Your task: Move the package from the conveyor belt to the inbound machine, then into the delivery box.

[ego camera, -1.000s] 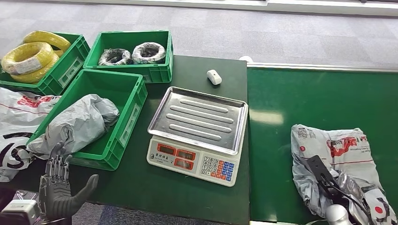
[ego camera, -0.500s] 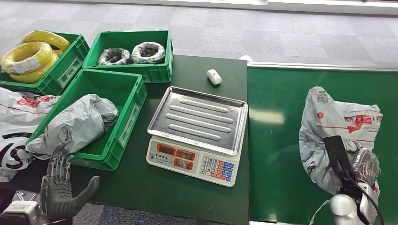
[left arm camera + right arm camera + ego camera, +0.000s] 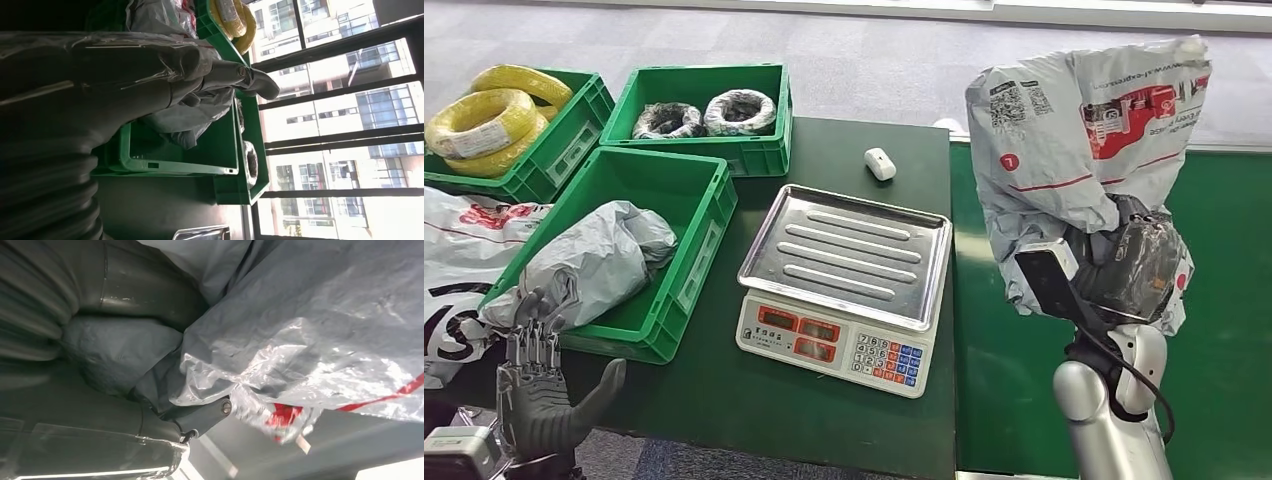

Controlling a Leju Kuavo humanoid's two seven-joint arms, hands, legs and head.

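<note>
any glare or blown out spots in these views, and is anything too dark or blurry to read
Head view: evenly lit, with a pale glare patch on the conveyor belt and soft reflections on the scale tray. Left wrist view: the windows are blown out while the left hand is dim. Right wrist view: the package is close and soft, with shiny highlights on its plastic.

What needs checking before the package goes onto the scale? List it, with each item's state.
1. Package held by right hand: ok, fingers wrap its lower part.
2. Package lifted off the conveyor belt: ok, it hangs above the belt.
3. Scale tray free of things: ok.
4. White device out of the way: ok, it lies behind the tray.
5. Left hand holding nothing: ok, fingers apart, low at the table's near edge.
6. Firmness of the grip: cannot tell; the bag is loose and crumpled.
</note>
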